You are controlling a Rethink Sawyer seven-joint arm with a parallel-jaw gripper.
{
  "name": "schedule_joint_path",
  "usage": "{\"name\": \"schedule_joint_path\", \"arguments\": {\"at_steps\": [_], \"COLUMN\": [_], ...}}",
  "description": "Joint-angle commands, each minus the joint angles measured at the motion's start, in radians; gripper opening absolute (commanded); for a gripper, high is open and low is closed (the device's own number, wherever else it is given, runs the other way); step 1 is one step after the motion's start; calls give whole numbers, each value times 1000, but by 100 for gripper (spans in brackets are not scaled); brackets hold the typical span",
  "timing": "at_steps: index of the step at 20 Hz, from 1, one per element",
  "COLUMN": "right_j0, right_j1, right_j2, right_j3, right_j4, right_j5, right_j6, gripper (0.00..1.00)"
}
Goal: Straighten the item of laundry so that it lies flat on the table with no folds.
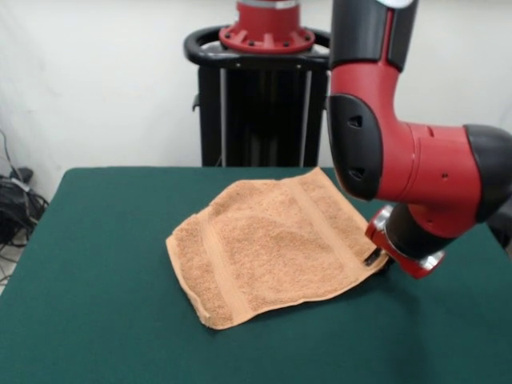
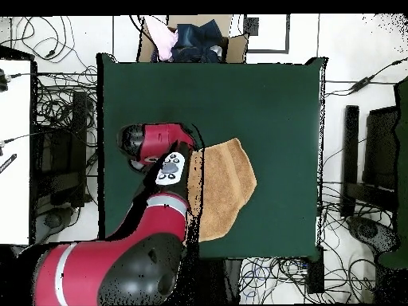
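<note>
The light orange-tan towel lies mostly spread on the dark green table, turned like a diamond. Its two woven bands show, and it ripples slightly near the far edge. My gripper is down at the towel's right corner, touching the cloth under the red wrist. It is shut. In the overhead view the towel sits near the table's bottom edge. The arm covers its left part and hides the gripper. No tag shows.
The black pedestal stands behind the table's far edge. In the overhead view a cardboard box of clothes sits beyond the table's top edge. Cables and equipment lie on the floor at both sides.
</note>
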Motion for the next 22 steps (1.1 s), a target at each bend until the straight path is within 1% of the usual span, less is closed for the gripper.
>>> {"name": "schedule_joint_path", "arguments": {"at_steps": [1, 5, 7, 10, 13, 18, 22], "right_j0": [18, 31, 44, 83, 108, 147, 169], "right_j1": [248, 270, 296, 360, 421, 535, 623], "right_j2": [67, 42, 16, -48, -96, -209, -291], "right_j3": [-84, -133, -181, -284, -357, -512, -625], "right_j4": [4, 10, 11, 6, 5, -3, 0], "right_j5": [-308, -252, -204, -112, -76, 52, 128], "right_j6": [196, 224, 258, 341, 404, 540, 691], "gripper": [0, 0, 0, 0, 0, 0, 0]}}
